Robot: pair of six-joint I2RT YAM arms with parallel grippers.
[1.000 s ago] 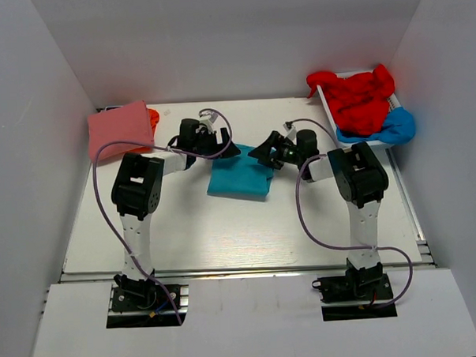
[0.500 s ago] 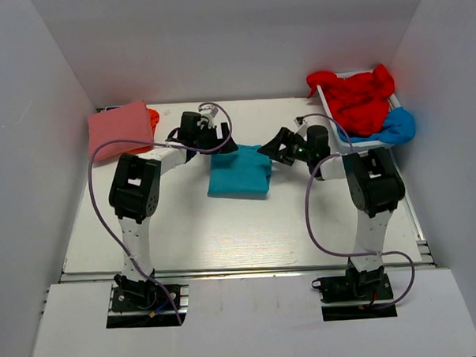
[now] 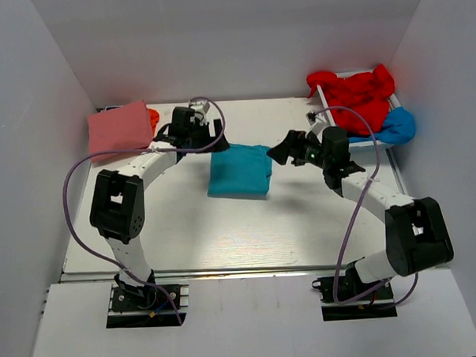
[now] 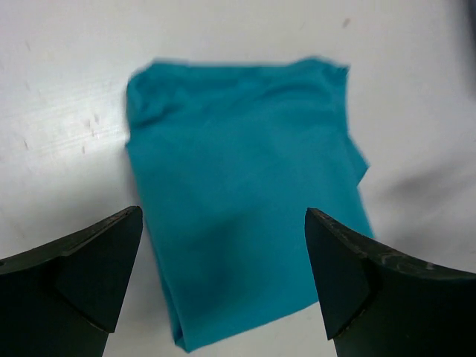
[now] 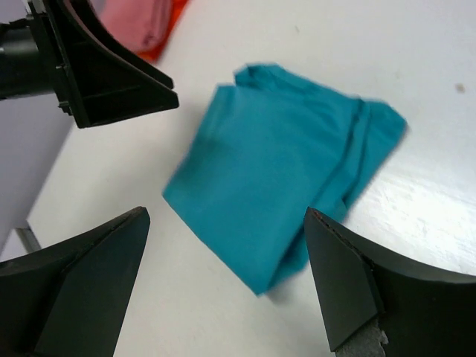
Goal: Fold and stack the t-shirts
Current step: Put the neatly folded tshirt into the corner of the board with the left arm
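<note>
- Teal t-shirt (image 3: 239,171) lies folded into a rough rectangle at the middle of the table (image 3: 225,234), flat on the white surface, with no gripper touching it.
- The left gripper (image 3: 211,137) hangs just beyond the shirt's far left corner. Its wrist view shows the fingers (image 4: 97,268) spread wide with nothing between them and the teal cloth (image 4: 245,193) below.
- The right gripper (image 3: 281,152) sits just off the shirt's far right corner. It too is wide apart and empty, and its wrist view looks down on the folded shirt (image 5: 279,171).
- A pink t-shirt (image 3: 120,130) lies folded at the far left of the table, on top of an orange t-shirt (image 3: 152,116) whose edge peeks out at the right.
- Crumpled red t-shirts (image 3: 357,94) are heaped in a white tray (image 3: 330,110) at the far right, and a bright blue t-shirt (image 3: 395,127) spills over the tray's near edge.
</note>
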